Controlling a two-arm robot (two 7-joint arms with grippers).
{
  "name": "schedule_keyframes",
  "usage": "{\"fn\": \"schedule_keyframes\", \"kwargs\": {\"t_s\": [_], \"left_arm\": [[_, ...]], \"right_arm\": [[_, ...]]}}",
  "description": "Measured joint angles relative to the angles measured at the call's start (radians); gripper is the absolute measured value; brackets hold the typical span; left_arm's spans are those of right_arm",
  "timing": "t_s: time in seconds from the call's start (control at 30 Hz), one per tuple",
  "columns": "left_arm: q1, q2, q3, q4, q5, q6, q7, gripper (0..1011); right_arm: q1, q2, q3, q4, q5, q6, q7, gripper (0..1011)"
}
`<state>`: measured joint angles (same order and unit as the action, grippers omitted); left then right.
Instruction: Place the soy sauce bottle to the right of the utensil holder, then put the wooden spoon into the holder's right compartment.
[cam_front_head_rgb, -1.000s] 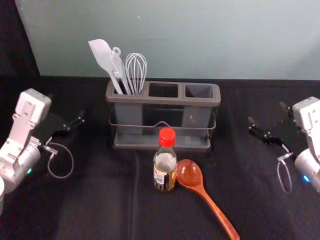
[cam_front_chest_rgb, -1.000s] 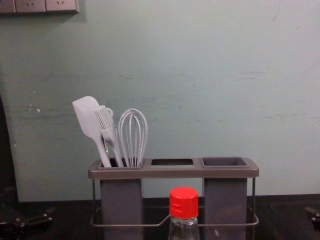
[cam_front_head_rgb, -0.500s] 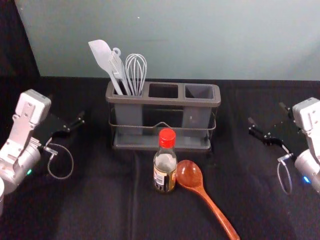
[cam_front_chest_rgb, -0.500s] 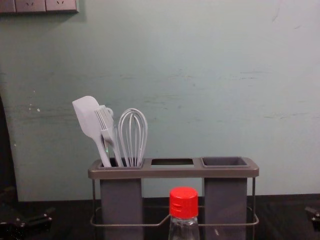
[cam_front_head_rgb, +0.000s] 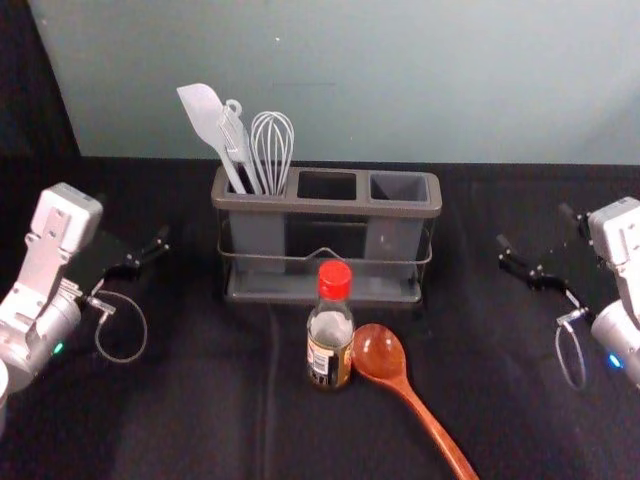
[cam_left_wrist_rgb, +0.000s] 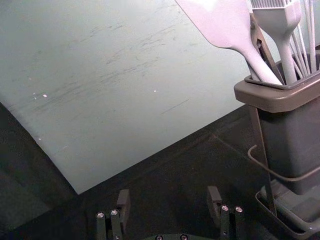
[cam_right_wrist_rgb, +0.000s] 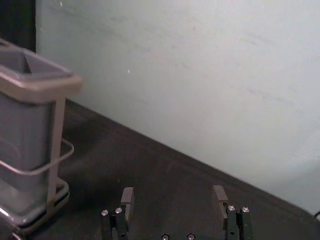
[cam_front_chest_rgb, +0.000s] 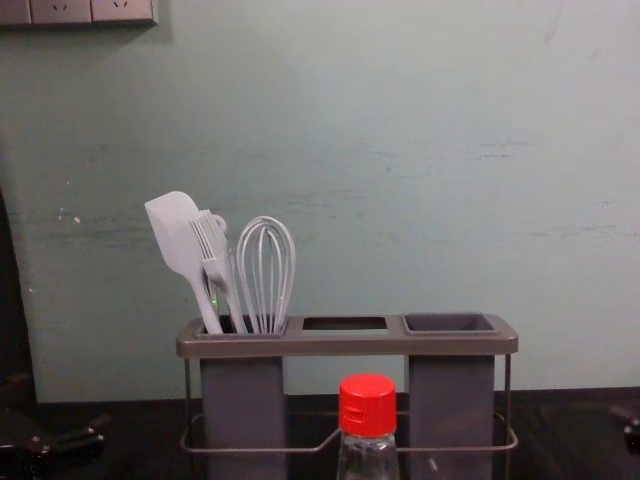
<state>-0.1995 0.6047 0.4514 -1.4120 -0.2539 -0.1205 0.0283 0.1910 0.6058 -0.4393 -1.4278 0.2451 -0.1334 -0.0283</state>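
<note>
The soy sauce bottle (cam_front_head_rgb: 330, 335) stands upright in front of the utensil holder (cam_front_head_rgb: 325, 203), its red cap (cam_front_chest_rgb: 367, 405) showing in the chest view. Touching or almost touching its right side is the bowl of the wooden spoon (cam_front_head_rgb: 379, 352), whose handle slants toward the front right. Nothing sticks out of the holder's right compartment (cam_front_chest_rgb: 449, 323). My left gripper (cam_front_head_rgb: 134, 217) is out left of the holder; in its wrist view the left gripper (cam_left_wrist_rgb: 169, 195) is open and empty. To the holder's right is my right gripper (cam_front_head_rgb: 535, 227); the right gripper (cam_right_wrist_rgb: 173, 192) is also open, holding nothing.
A white spatula (cam_front_head_rgb: 204, 110), a brush and a whisk (cam_front_head_rgb: 272, 145) rise from the holder's left compartment. Behind the black-covered table (cam_front_head_rgb: 220, 420) stands a pale green wall (cam_front_head_rgb: 350, 80). Dark cloth is visible between the holder and each gripper.
</note>
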Motion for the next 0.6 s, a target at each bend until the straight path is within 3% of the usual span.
{"fn": "schedule_keyframes", "kwargs": {"t_s": [0.3, 0.6], "left_arm": [[0.000, 0.000, 0.000, 0.000, 0.000, 0.000, 0.000, 1005], [0.000, 0.000, 0.000, 0.000, 0.000, 0.000, 0.000, 1005]], "right_arm": [[-0.064, 0.031, 0.057, -0.117, -0.007, -0.016, -0.011, 1003], [-0.189, 0.085, 0.138, -0.253, 0.054, -0.045, 0.017, 1003]]}}
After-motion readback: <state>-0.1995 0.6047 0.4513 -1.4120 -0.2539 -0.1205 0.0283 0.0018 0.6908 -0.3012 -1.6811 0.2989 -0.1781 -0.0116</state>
